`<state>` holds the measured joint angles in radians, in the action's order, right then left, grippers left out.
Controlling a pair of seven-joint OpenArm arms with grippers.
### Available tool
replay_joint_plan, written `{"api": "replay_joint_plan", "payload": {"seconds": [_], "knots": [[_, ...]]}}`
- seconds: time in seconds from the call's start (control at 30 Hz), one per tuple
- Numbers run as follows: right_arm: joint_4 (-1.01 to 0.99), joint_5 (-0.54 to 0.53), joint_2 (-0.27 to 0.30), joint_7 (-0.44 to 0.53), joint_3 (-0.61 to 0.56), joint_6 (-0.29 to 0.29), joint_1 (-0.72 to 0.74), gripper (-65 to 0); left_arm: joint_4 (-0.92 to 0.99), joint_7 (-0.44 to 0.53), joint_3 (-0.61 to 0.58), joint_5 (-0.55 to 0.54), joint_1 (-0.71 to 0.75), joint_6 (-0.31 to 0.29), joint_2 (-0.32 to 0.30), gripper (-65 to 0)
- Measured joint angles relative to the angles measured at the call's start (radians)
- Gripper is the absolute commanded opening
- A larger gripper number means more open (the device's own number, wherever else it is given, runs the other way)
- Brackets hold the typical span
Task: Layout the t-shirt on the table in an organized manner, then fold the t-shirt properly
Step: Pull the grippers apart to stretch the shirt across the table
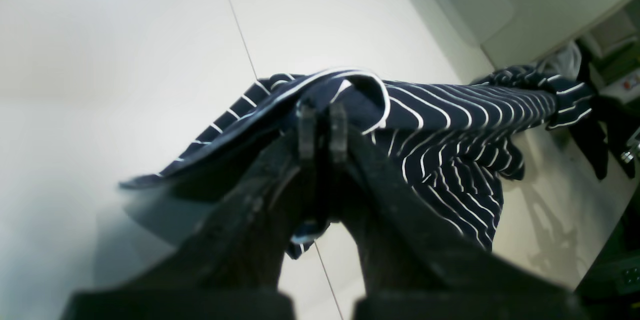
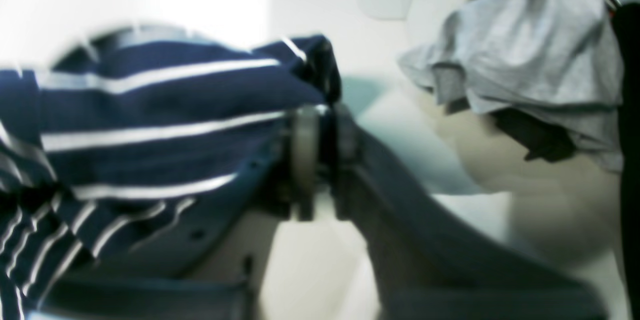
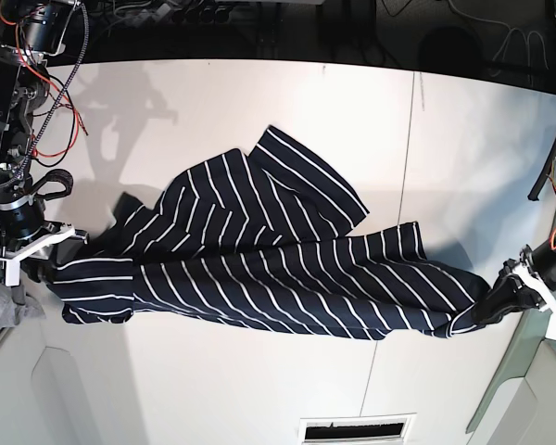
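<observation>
Between pinching left gripper (image 1: 322, 128) and pinching right gripper (image 2: 320, 160), striped t-shirt (image 3: 269, 269), stretched.

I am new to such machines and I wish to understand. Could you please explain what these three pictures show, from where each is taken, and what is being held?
This is a robot with two arms at a white table. One picture looks down from above. The other two come from small cameras on the wrists, looking along the black fingers.

A dark navy t-shirt with thin white stripes lies stretched across the table. The left gripper, at the right side of the overhead picture, is shut on one end of the shirt. The right gripper is at the other end, with fabric pinched between its fingers, though that picture is blurred. A grey cloth lies beside it.
</observation>
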<state>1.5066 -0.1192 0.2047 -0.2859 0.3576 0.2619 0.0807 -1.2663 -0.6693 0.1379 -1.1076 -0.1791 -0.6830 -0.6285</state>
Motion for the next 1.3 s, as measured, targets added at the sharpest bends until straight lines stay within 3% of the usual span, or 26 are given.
{"api": "replay_joint_plan", "payload": {"seconds": [0.07,0.1,0.2,0.3,0.43,0.67,0.83,1.0,1.13,1.3], "knots": [[-0.010,-0.025,-0.011,-0.003,0.000,0.000,0.000,-25.8,0.008,0.001,0.000,0.018,0.005,0.000,0.022,-52.3],[-0.013,-0.031,-0.021,-0.003,0.000,0.000,0.000,-23.0,0.010,0.005,0.000,0.029,0.010,0.000,0.032,-47.3],[-0.027,-0.042,-0.051,-0.021,-0.003,0.001,0.000,-22.7,0.010,0.044,0.001,0.074,0.032,0.000,0.062,-40.9],[-0.028,-0.042,-0.075,-0.032,-0.003,0.000,-0.006,-22.8,0.010,0.029,0.000,0.097,0.050,0.000,0.072,-40.9],[-0.028,-0.040,-0.097,-0.034,-0.003,-0.008,-0.029,-22.8,0.010,-0.156,0.005,0.056,0.053,-0.002,0.067,-40.9],[-0.028,-0.038,-0.100,-0.032,-0.002,-0.031,-0.133,-22.8,0.010,-0.131,0.076,-0.005,0.085,-0.002,0.069,-40.9],[-0.028,-0.079,-0.123,-0.034,-0.002,-0.024,-0.196,-22.8,0.010,-0.040,0.106,-0.011,0.076,-0.003,0.066,-40.9],[-0.028,-0.087,-0.183,-0.014,-0.002,-0.019,-0.200,-22.8,0.010,-0.047,0.103,-0.010,0.076,-0.002,0.069,-40.9],[-0.028,-0.088,-0.230,0.024,-0.002,-0.019,-0.200,-22.8,0.010,-0.114,0.103,-0.006,0.082,-0.002,0.069,-40.9],[-0.028,-0.086,-0.238,0.028,-0.002,-0.019,-0.200,-22.8,0.010,-0.087,0.103,0.065,0.145,-0.002,0.069,-40.9]]}}
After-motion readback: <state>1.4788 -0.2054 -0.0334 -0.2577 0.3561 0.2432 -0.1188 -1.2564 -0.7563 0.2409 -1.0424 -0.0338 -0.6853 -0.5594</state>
